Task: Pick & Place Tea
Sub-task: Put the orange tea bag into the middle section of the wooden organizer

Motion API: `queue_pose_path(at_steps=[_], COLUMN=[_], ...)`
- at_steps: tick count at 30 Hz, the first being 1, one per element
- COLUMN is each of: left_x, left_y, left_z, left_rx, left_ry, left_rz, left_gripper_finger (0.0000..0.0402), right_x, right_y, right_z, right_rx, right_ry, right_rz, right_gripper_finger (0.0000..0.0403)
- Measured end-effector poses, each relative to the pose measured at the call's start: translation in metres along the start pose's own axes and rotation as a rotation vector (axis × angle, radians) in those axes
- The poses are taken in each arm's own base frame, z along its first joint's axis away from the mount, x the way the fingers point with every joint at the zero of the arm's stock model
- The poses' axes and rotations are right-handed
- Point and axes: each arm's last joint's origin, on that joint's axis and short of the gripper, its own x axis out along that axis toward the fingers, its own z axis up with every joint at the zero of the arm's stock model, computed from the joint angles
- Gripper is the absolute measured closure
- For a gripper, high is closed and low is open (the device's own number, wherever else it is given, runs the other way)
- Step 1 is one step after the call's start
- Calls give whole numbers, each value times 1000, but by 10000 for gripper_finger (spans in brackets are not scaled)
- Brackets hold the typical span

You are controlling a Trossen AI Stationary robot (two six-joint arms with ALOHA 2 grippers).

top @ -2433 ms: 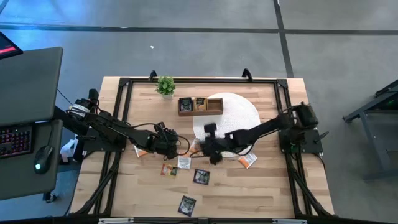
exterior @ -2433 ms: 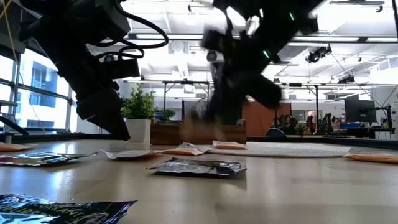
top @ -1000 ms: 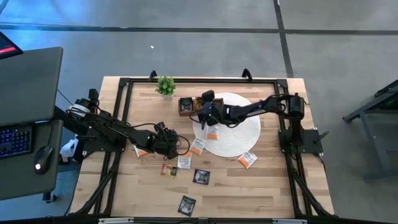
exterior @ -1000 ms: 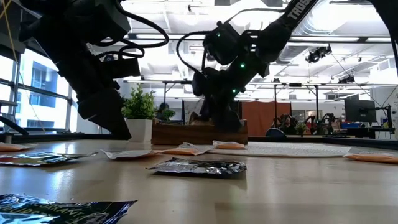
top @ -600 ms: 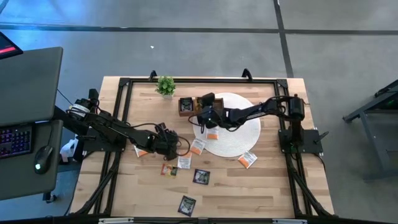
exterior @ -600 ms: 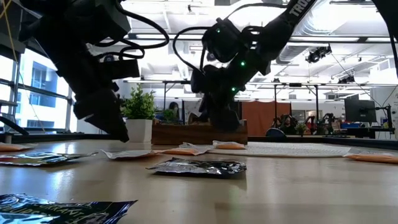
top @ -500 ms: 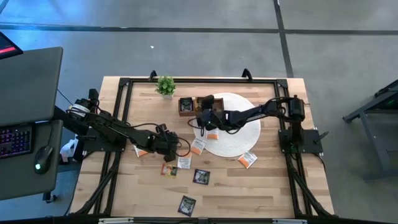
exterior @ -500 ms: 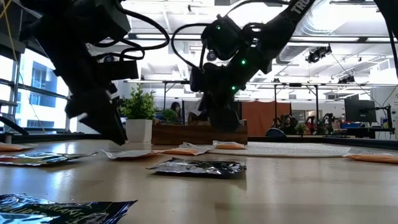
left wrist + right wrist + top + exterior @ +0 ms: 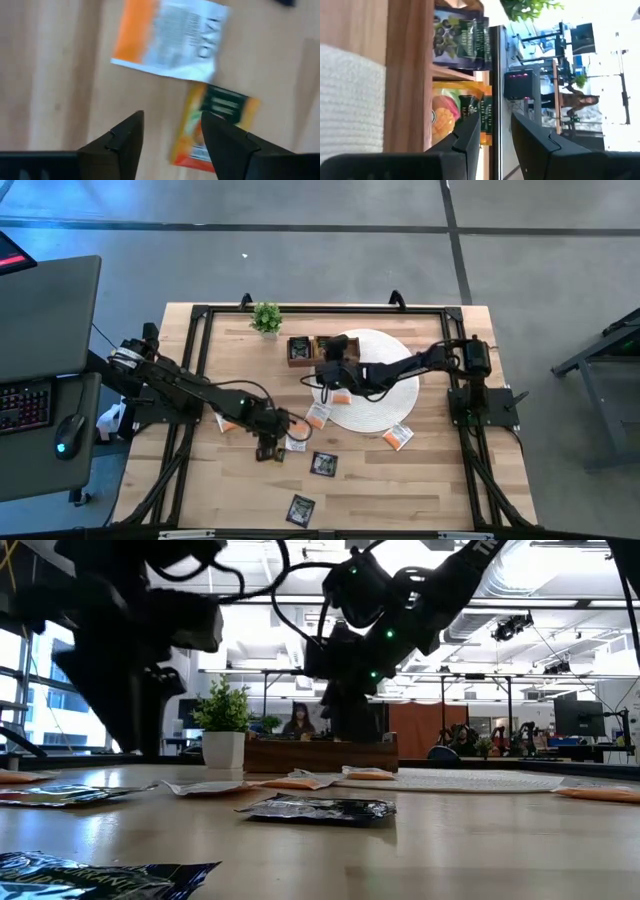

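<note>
Several tea sachets lie loose on the worktop (image 9: 420, 480), most of them between 6 and 8 o'clock of the round white mat (image 9: 400, 385). My left hand (image 9: 268, 448) hangs over the yellow-brown sachet (image 9: 212, 127); its fingers (image 9: 122, 145) stand parted with nothing between them, and the sachet shows in the gap. A white-and-orange sachet (image 9: 167, 37) lies just beyond it. My right hand (image 9: 330, 372) sits at the wooden tray (image 9: 310, 350), at 10 o'clock of the mat, fingers (image 9: 470, 140) slightly apart and empty, facing two compartments that already hold a black sachet (image 9: 460, 42) and a yellow-brown one (image 9: 457, 117) respectively.

Handling judgement: each sachet is light, thin and limp, with a smooth printed skin likely to slide under side pressure. Lying flat, it offers little edge to catch. I judge the best hold to be across two opposite edges, fingers pressed to the worktop so the sachet buckles up between them. A black sachet (image 9: 315, 808) in the low view lies slightly crumpled, which suggests raised seams may give extra purchase.
</note>
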Motion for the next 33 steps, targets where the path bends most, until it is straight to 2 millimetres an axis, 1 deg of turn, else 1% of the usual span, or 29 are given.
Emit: queue_pose_path(at_steps=[4, 8, 12, 18, 20, 23, 29, 31, 33], left_x=[0, 2, 2, 4, 8, 8, 17, 25, 32], left_y=[-9, -15, -16, -19, -20, -24, -24, -25, -25], left_z=[-5, -9, -9, -9, -9, -10, -8, -8, -9], left_rx=[23, 56, 108, 187, 210, 260, 286, 280, 276], left_ry=[15, -10, -21, 10, 24, 4, -1, 16, 34], left_rz=[-18, 46, 62, -22, -50, -58, -33, -42, -16], left_gripper_finger=[238, 257, 261, 260, 253, 230, 179, 173, 174], right_x=[-6, -16, -33, -59, -65, -71, -71, -71, -70], right_y=[4, 11, 23, 40, 44, 47, 46, 46, 46], right_z=[4, 12, 23, 36, 39, 41, 42, 42, 42], right_rx=[74, 181, 279, 393, 399, 393, 418, 427, 437], right_ry=[-18, -70, -155, -244, -257, -270, -279, -279, -278], right_rz=[4, 48, 140, 263, 276, 286, 295, 295, 295], right_gripper_finger=[297, 297, 297, 299, 299, 299, 299, 299, 299])
